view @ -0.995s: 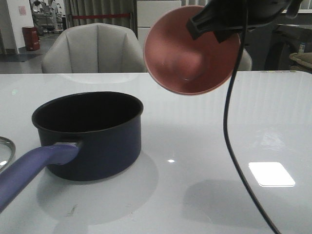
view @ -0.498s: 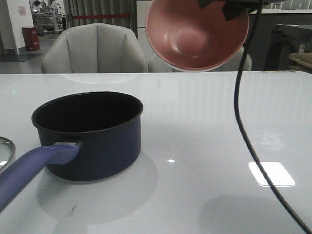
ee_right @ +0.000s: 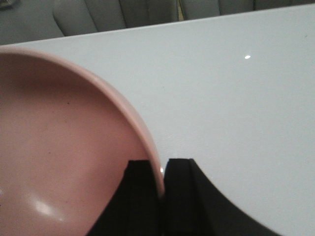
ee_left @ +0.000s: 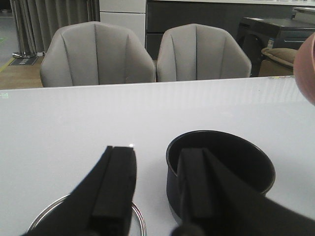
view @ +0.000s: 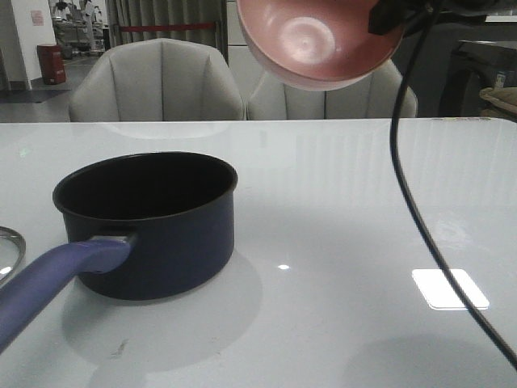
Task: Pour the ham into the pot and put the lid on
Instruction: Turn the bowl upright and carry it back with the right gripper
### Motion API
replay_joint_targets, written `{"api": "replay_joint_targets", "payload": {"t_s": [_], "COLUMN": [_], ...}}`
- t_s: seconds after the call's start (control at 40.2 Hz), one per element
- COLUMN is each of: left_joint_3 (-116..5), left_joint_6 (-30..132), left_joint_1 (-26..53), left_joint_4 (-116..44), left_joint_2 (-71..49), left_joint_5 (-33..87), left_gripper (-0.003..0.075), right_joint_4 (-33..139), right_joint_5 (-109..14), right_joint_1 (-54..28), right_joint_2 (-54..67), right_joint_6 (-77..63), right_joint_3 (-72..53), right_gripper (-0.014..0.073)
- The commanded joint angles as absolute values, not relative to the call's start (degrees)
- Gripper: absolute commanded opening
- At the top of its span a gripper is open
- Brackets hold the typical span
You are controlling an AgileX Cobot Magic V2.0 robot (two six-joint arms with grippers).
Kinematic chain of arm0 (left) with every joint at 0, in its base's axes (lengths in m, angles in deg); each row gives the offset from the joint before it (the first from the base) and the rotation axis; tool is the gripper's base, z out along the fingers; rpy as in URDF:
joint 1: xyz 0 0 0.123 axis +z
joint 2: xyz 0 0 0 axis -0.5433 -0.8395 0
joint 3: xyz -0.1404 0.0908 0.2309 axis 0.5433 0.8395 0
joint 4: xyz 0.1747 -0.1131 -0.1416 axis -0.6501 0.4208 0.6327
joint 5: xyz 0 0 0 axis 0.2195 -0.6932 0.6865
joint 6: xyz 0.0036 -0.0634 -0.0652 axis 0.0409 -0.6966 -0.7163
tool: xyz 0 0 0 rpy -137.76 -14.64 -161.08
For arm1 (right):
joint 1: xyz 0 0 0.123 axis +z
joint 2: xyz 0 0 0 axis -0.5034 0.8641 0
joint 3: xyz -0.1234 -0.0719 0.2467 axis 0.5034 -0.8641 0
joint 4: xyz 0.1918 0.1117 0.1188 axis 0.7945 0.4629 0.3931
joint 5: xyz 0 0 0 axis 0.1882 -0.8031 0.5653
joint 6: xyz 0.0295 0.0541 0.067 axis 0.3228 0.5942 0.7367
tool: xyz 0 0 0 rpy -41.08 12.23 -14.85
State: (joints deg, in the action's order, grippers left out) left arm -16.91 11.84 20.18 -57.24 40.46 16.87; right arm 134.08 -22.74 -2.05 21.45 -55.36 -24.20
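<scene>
The dark navy pot (view: 145,218) stands on the white table at the left, its purplish-blue handle (view: 56,279) pointing to the near left. Its inside is dark and no ham shows in any view. High above the table, right of the pot, my right gripper (ee_right: 162,169) is shut on the rim of the pink bowl (view: 315,40). The bowl (ee_right: 59,147) is tilted and looks empty. My left gripper (ee_left: 156,150) hovers open with nothing between its fingers, the pot (ee_left: 236,157) just beyond it. The lid's steel rim (ee_left: 140,221) lies flat under it, and a sliver of the lid (view: 8,242) shows at the table's left edge.
Two grey chairs (view: 153,81) stand behind the table's far edge. A black cable (view: 412,186) hangs from the right arm down across the right side of the table. A light patch (view: 449,288) reflects off the table at the right.
The right gripper has lifted the pink bowl higher and turned its mouth upward from its steep tilt. The pot and lid have not moved.
</scene>
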Motion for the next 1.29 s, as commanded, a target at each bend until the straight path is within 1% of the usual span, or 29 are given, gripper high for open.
{"api": "replay_joint_targets", "payload": {"t_s": [0.0, 0.249, 0.373, 0.498, 0.622, 0.771, 0.921, 1.07, 1.269], "left_joint_3": [-18.56, -18.56, -18.56, -18.56, -18.56, -18.56, -18.56, -18.56, -18.56], "left_joint_6": [11.86, 11.86, 11.86, 11.86, 11.86, 11.86, 11.86, 11.86, 11.86], "left_joint_1": [19.76, 19.76, 19.76, 19.76, 19.76, 19.76, 19.76, 19.76, 19.76], "left_joint_4": [-56.59, -56.59, -56.59, -56.59, -56.59, -56.59, -56.59, -56.59, -56.59], "left_joint_2": [39.71, 39.71, 39.71, 39.71, 39.71, 39.71, 39.71, 39.71, 39.71], "left_joint_5": [21.48, 21.48, 21.48, 21.48, 21.48, 21.48, 21.48, 21.48, 21.48], "left_gripper": [0.0281, 0.0281, 0.0281, 0.0281, 0.0281, 0.0281, 0.0281, 0.0281, 0.0281], "right_joint_4": [124.03, 123.06, 117.09, 105.86, 92.80, 76.97, 66.62, 61.59, 60.69], "right_joint_5": [-32.47, -44.14, -48.88, -54.30, -55.54, -60.22, -70.15, -75.81, -79.62], "right_joint_1": [-6.03, -16.22, -21.95, -27.87, -31.59, -32.65, -32.65, -32.65, -32.65], "right_joint_2": [19.33, 19.29, 19.29, 19.35, 19.62, 22.31, 27.01, 31.42, 37.21], "right_joint_6": [-48.07, -48.08, -47.06, -38.65, -28.21, -15.95, -6.90, -4.04, -3.97], "right_joint_3": [-24.56, -30.79, -31.92, -31.93, -31.78, -28.01, -21.22, -16.20, -11.68], "right_gripper": [0.0137, 0.0137, 0.0137, 0.0137, 0.0137, 0.0137, 0.0137, 0.0137, 0.0141]}}
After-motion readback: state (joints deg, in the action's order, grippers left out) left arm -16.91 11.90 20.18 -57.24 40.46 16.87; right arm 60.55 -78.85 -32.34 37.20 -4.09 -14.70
